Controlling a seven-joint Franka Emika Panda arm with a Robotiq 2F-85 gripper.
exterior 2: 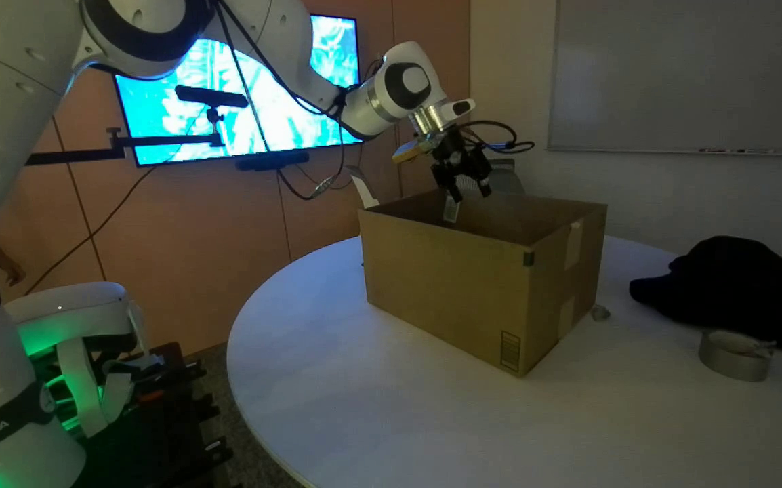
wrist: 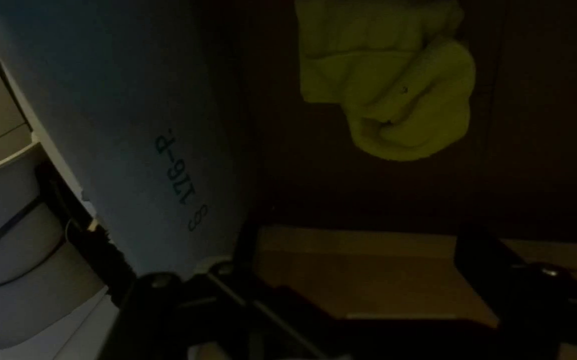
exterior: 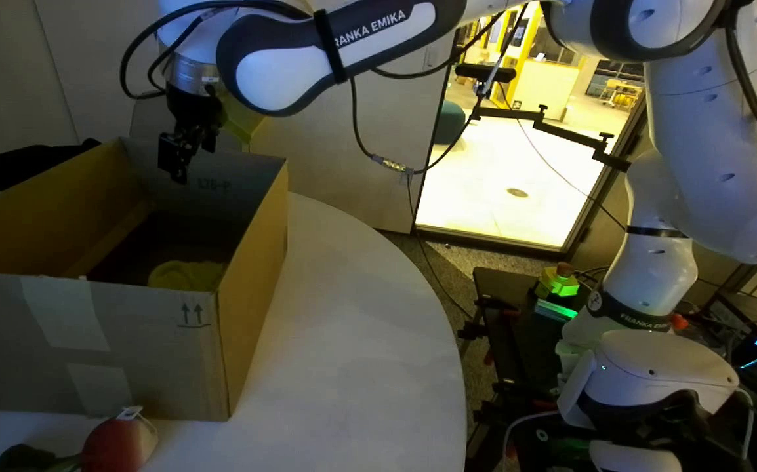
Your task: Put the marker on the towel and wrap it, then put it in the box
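Inside the box (exterior 2: 445, 281), the yellow towel (wrist: 393, 85) is bunched in folds; over the box, the gripper (exterior 2: 471, 194) is spread wide, nothing held.

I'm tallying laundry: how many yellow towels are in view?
1. The yellow towel lies folded and rumpled on the floor of the cardboard box. Any other underneath it, or in parts of the box too dark to make out, would be hidden.

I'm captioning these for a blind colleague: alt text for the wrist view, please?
A bunched yellow towel lies on the floor of a dim cardboard box, with the robot's open hand at the picture's bottom edge.
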